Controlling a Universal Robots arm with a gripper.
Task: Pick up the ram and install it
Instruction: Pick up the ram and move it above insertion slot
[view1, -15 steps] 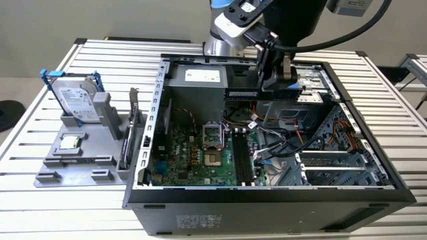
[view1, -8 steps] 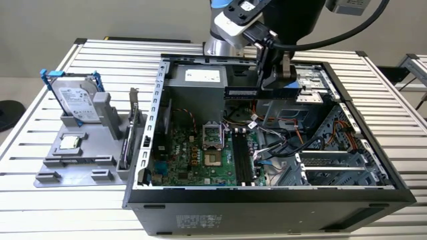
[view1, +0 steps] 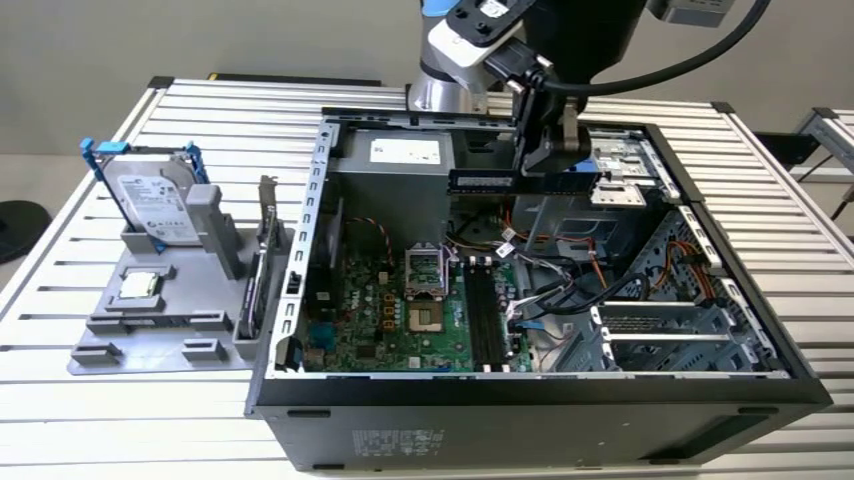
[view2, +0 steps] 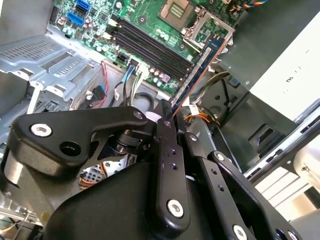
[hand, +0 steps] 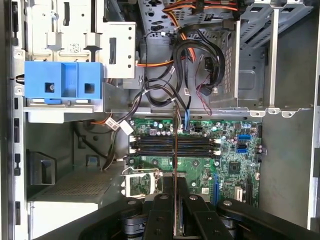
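Above open PC case (view1: 304, 300) — gripper (view1: 550, 168), jaws clamped on ram (view1: 483, 181) — clear of mobo slots (hand: 155, 145).

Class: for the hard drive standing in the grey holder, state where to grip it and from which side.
Probably the upper end of the hard drive, from above, with the tool closing across its two flat faces. It stands upright with its lower end seated in the grey holder, so the top is the free part, and blue rails line its narrow edges.
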